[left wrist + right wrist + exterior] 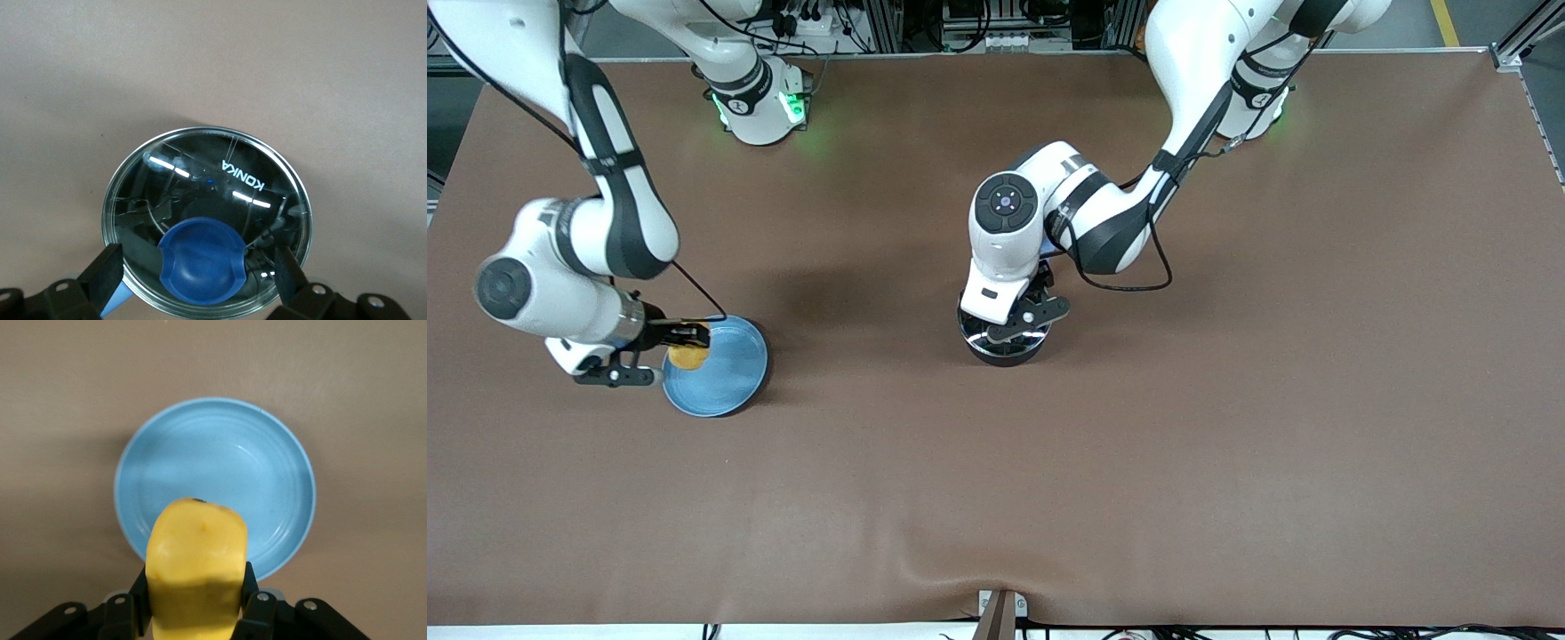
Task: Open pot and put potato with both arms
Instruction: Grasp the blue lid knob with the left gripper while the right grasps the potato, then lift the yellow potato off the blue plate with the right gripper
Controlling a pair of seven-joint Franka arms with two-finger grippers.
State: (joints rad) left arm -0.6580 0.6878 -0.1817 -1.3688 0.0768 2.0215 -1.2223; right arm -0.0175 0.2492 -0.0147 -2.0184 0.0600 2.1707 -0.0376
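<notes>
A: Where does the right gripper (pixel 687 340) sit in the front view?

B: At the middle left of the frame, over the upper left rim of the light-blue plate (pixel 734 373). Its fingers are clamped on the potato (pixel 688 355), a yellow-orange lump held above the plate.

A: Does the right wrist view agree?

B: Yes. The potato (pixel 196 567) fills the bottom centre of that frame, pinched between the two black fingers (pixel 252 600), and the plate (pixel 267 480) lies below it on the brown table (pixel 60 400), bare inside.

A: And the left gripper (pixel 1021 313)?

B: Just right of the middle of the front view, hanging straight over the pot (pixel 1005 348). The arm's white wrist hides most of the pot there; only its dark round rim shows at the bottom.

A: Is it holding anything?

B: No. In the left wrist view the two fingers (pixel 103 270) stand spread wide, one on each side of the blue knob (pixel 201 260) at the bottom of the frame, with a gap to the knob on both sides.

A: The lid?

B: The glass lid (pixel 220 180) sits on the pot, covering it fully. A sliver of the blue handle (pixel 115 301) peeks out at the lower left of that frame.
</notes>
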